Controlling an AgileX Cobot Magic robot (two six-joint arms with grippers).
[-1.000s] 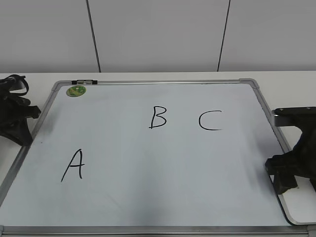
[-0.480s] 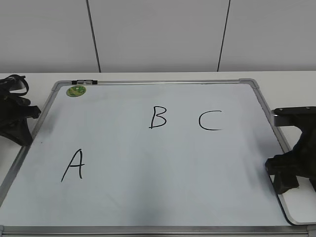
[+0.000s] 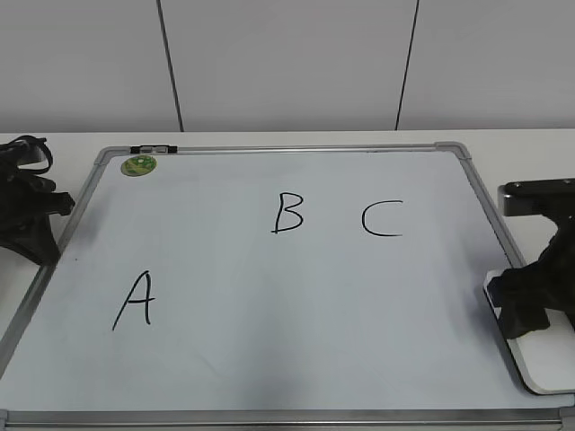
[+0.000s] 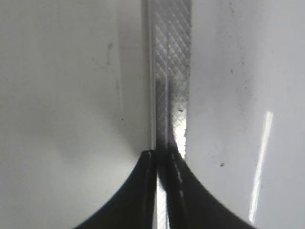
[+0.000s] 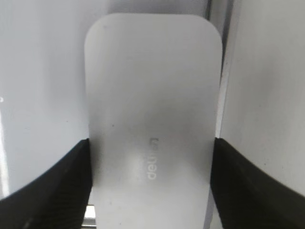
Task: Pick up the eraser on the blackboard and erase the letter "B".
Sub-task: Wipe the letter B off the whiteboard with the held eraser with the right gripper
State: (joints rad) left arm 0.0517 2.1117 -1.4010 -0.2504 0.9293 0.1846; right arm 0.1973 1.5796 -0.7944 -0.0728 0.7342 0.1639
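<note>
The blackboard [image 3: 269,368] lies flat on the table, a white board in a silver frame. The black letter "B" [image 3: 287,214] is drawn at its upper middle. The eraser [image 3: 544,366] is a white rounded block at the board's lower right edge. My right gripper [image 3: 526,305] is over it. In the right wrist view the black fingers [image 5: 151,143] press both long sides of the eraser [image 5: 152,86], shut on it. My left gripper [image 3: 27,224] rests at the board's left edge; it is shut and empty [image 4: 162,155] over the metal frame [image 4: 171,71].
A black "A" [image 3: 133,301] is at the board's lower left and a black "C" [image 3: 382,219] is right of the "B". A round green magnet [image 3: 138,165] sits in the top left corner. A white panelled wall stands behind the table.
My right arm and gripper have moved slightly up and to the right, and the eraser has shifted with them. The left arm has not moved.
</note>
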